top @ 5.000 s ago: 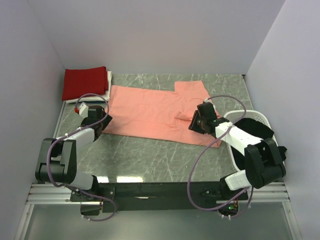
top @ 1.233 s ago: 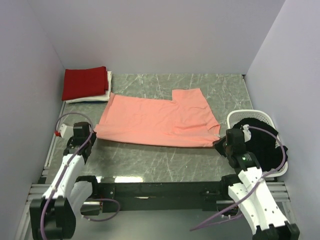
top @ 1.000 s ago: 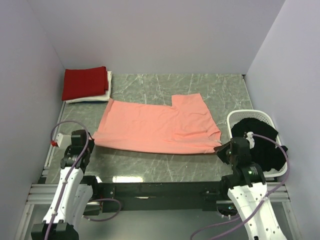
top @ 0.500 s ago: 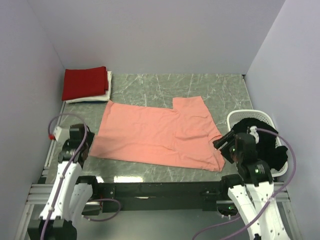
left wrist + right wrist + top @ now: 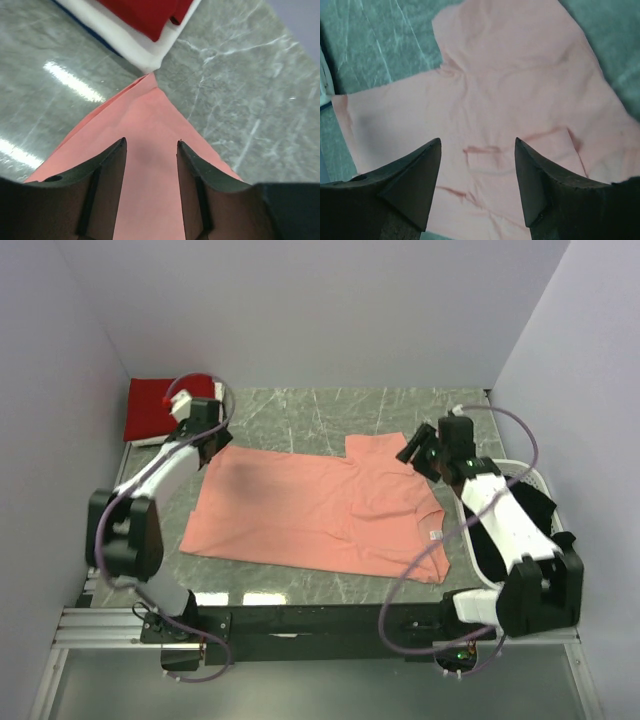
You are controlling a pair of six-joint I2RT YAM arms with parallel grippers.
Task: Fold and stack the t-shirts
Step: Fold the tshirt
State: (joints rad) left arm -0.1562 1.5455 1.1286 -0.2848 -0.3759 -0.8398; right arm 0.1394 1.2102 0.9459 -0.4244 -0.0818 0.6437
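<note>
The salmon-pink t-shirt (image 5: 320,515) lies spread flat in the middle of the table. My left gripper (image 5: 213,443) is open and empty above its far left corner (image 5: 150,100). My right gripper (image 5: 412,452) is open and empty above its far right sleeve; in the right wrist view the pink cloth (image 5: 490,100) fills the space under the gripper (image 5: 477,142). The folded deep red shirt (image 5: 150,405) rests on the folded white shirt (image 5: 127,42) at the far left corner. The black shirt (image 5: 535,508) lies bunched in the basket.
The white slatted basket (image 5: 532,478) stands at the right edge, partly behind my right arm. Walls close in the left, back and right sides. The red and white stack (image 5: 150,15) sits just beyond the pink shirt's far left corner.
Both arms have swung from the near edge up to the shirt's far corners. The pink shirt was pulled towards the near edge and now lies flat, let go.
</note>
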